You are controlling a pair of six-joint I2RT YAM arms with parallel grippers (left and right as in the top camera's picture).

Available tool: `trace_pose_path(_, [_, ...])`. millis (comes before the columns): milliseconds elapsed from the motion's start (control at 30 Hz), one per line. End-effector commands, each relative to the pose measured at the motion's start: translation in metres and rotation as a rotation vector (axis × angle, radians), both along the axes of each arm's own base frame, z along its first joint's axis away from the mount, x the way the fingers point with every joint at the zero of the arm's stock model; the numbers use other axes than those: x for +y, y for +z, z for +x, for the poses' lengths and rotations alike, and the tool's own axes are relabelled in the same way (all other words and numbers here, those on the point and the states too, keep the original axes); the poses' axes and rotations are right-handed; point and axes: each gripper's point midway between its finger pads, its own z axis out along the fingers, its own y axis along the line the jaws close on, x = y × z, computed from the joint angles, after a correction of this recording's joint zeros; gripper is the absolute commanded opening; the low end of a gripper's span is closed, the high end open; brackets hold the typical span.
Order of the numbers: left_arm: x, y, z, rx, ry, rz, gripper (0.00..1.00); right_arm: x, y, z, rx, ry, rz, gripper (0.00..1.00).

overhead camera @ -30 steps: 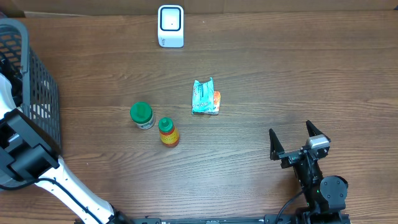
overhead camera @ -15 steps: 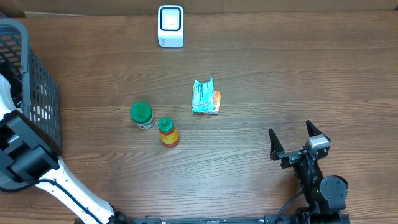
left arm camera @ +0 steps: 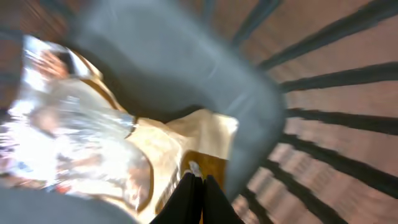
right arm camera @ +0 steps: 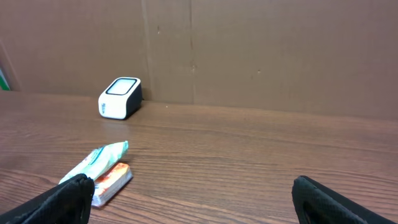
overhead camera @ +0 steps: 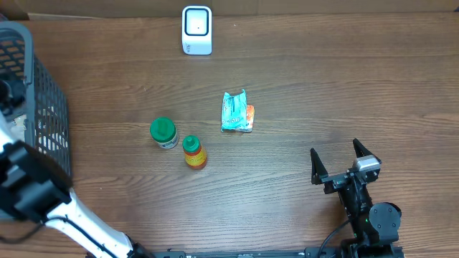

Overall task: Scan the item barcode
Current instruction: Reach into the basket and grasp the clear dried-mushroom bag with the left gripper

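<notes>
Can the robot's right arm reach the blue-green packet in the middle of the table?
Probably yes. The right gripper is open, and nothing stands on the table between it and the packet, so the way looks free.

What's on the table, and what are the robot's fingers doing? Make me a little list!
scanner: far side of the table
teal packet: middle
green-lid jar: beside the orange bottle
basket: left edge
left fingers: inside the basket, shut on a gold bag; blurry view
right fingers: open, empty, near edge
</notes>
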Motion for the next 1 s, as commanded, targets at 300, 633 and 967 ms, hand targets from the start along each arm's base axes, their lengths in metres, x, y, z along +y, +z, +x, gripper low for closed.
trace_pose_path(300, [0.004, 0.091, -0.051, -0.118, 0.245, 0.118, 0.72, -0.002, -0.002, 0.001, -0.001, -0.012, 0.002, 1.00])
trace_pose_path(633, [0.030, -0.018, -0.036, 0.026, 0.277, 0.060, 0.79, -0.002, -0.002, 0.001, -0.001, -0.012, 0.002, 1.00])
trace_pose_path(967, [0.042, -0.099, -0.023, 0.116, 0.274, 0.015, 0.88, -0.002, -0.002, 0.001, -0.001, -0.013, 0.002, 1.00])
